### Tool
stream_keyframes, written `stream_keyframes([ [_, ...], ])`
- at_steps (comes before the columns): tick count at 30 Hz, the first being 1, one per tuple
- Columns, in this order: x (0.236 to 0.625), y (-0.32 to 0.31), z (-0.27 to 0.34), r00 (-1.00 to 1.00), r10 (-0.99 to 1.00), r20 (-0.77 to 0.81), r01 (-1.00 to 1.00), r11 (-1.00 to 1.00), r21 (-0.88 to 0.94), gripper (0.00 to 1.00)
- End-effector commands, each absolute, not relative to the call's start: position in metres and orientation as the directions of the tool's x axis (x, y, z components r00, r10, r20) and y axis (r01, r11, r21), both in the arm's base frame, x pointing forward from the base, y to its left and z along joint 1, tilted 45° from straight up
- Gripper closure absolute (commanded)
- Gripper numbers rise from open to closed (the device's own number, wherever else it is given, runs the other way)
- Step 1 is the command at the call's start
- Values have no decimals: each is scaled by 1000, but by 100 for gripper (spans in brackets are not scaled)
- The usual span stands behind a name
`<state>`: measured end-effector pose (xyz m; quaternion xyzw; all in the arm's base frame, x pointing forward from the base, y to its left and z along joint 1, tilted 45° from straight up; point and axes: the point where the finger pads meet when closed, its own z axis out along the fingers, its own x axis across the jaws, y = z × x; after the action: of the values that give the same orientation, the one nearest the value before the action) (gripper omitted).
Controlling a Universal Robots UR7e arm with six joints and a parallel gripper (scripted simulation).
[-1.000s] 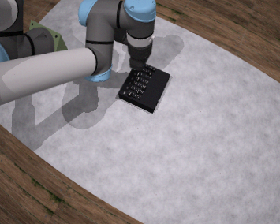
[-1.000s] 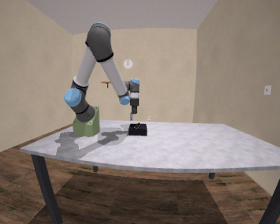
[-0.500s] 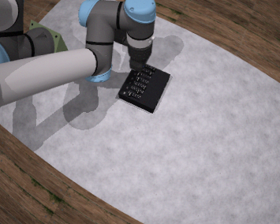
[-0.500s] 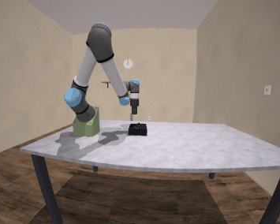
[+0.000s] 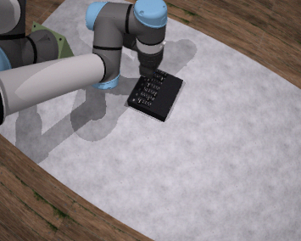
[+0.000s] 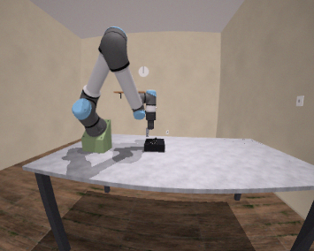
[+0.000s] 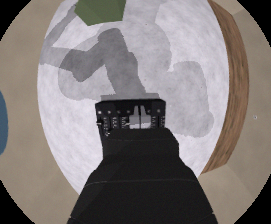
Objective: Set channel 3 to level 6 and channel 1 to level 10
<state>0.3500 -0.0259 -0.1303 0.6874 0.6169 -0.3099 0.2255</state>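
Top view showed one lighting desk (image 5: 159,95), a flat black box, lying at about the 11 o'clock side of the marbled table (image 5: 227,140), turned at a slant to the table's edge. The single gripper (image 5: 148,75) hung straight down over the desk's 11 o'clock corner, its fingers closed together with nothing between them; whether the tip touched a cap could not be told from any view.

Counting: one arm, one desk, one green pedestal (image 5: 65,47) at the arm's foot. On the desk's face roughly five short fader rows ran side by side, though they were too small and blurred for a sure count, and no level marks or cap lines could be read. Which row was channel 1 or 3 could not be made out either.

As a judgement, the desk looked rigid and fairly light, so a hard sideways push on a cap could slide or tip the whole box on its feet instead of moving the fader. The caps seemed small and stiff, best worked by nudging one cap's end face with the shut fingertips along its slot, pressing gently downward to keep the box planted. Neighbouring caps sat close, so a wide or skewed contact risked dragging a fader that had to stay put.

Wrist view showed the desk (image 7: 130,115) dead ahead below the light grey fingers.
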Motion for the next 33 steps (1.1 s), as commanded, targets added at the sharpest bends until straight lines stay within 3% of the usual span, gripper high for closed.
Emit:
stream_keyframes([
  [1,348,-30,-134,47,708,-705,988,-138,-73,100],
  [33,348,-34,-138,47,708,-705,988,-138,-73,100],
])
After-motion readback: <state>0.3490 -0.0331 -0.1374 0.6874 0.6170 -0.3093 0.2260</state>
